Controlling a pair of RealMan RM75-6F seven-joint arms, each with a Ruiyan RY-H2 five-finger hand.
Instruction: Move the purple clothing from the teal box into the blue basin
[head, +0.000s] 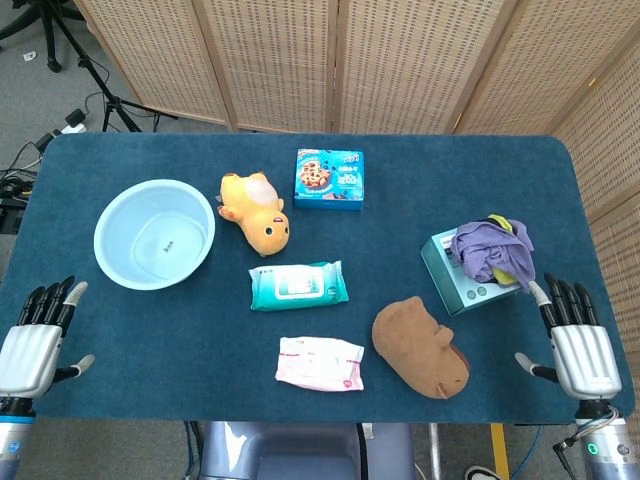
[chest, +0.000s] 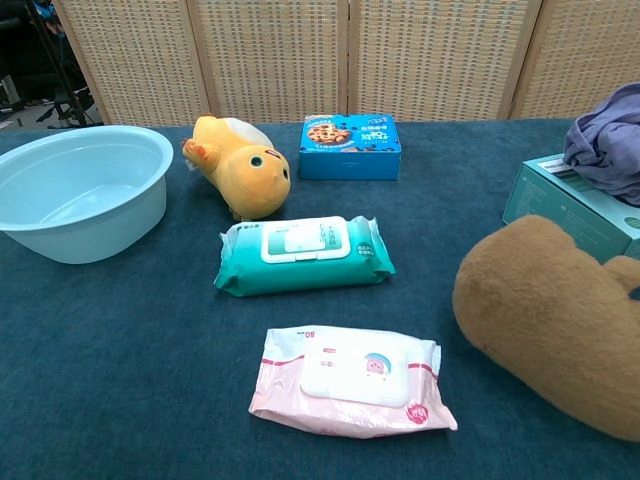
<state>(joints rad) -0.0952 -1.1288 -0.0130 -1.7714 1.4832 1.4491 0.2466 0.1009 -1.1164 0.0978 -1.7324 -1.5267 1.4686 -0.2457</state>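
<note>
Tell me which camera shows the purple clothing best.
The head view: the whole purple clothing shows from above, heaped on the teal box over something yellow, with the right hand just below it. The chest view catches only part of it, cut off by the right frame edge.

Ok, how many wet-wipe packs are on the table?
2. The teal wipe pack lies mid-table; the pink wipe pack lies nearer the front edge, just below it. None appear hidden.
</note>
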